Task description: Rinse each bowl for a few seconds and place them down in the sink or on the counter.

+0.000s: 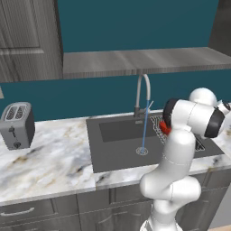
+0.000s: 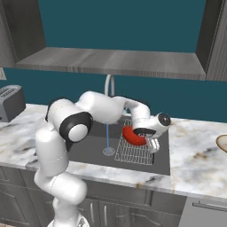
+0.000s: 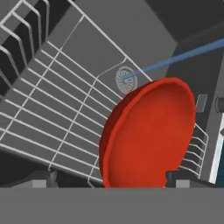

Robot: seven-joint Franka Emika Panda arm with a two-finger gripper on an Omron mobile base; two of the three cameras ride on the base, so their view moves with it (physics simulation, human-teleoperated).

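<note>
Apparently midway: the fingers (image 3: 112, 178) stand spread wide about the red bowl (image 3: 151, 135) over the wire basket (image 3: 57, 113), not clamping; tan bowl (image 2: 222, 142) unrinsed, far off.

No readable text, labels, brands, numbers or signs anywhere. Toaster (image 1: 17, 125) front is plain grey, no maker's mark or dial figures legible. Red bowl (image 3: 151, 135) is plain glossy, no print. Faucet (image 1: 142, 94), sink (image 1: 113, 149) and counter (image 1: 45, 167) carry no lettering. Cabinet fronts and shelf (image 2: 115, 62) are bare wood grain.
</note>
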